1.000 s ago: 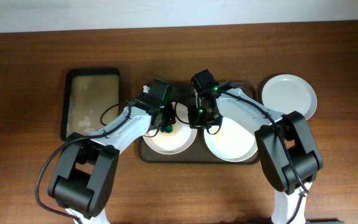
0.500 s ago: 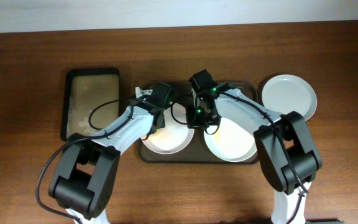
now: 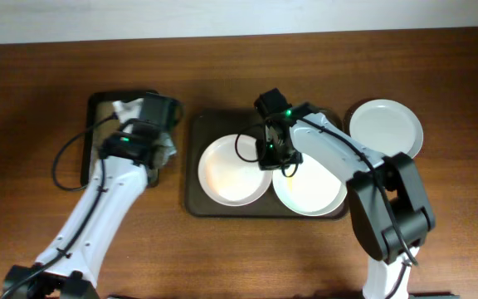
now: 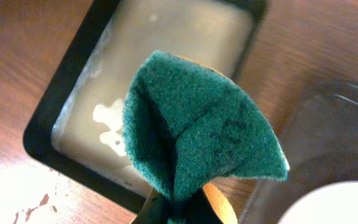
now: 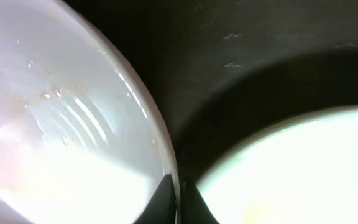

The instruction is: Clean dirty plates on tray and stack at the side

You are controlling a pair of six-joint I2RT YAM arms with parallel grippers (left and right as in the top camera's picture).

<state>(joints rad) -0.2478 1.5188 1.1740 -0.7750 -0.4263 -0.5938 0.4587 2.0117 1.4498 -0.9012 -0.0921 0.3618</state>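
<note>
Two white plates lie on the dark brown tray (image 3: 222, 119): a left plate (image 3: 231, 170) and a right plate (image 3: 309, 189). A third plate (image 3: 386, 127) sits on the table right of the tray. My right gripper (image 3: 270, 159) is shut on the left plate's right rim (image 5: 166, 155); the right plate (image 5: 303, 168) lies beside it. My left gripper (image 3: 158, 154) is shut on a green sponge (image 4: 197, 127), held over the right edge of the narrow black tray (image 3: 96, 133), which also shows in the left wrist view (image 4: 73, 87).
The black tray holds a cloudy soapy film (image 4: 166, 56). The brown tray's rim (image 4: 328, 118) lies just right of the sponge. Bare wooden table surrounds both trays.
My left gripper has carried the sponge off the left plate and leftward to the black tray. The right gripper stays on the left plate's rim.
</note>
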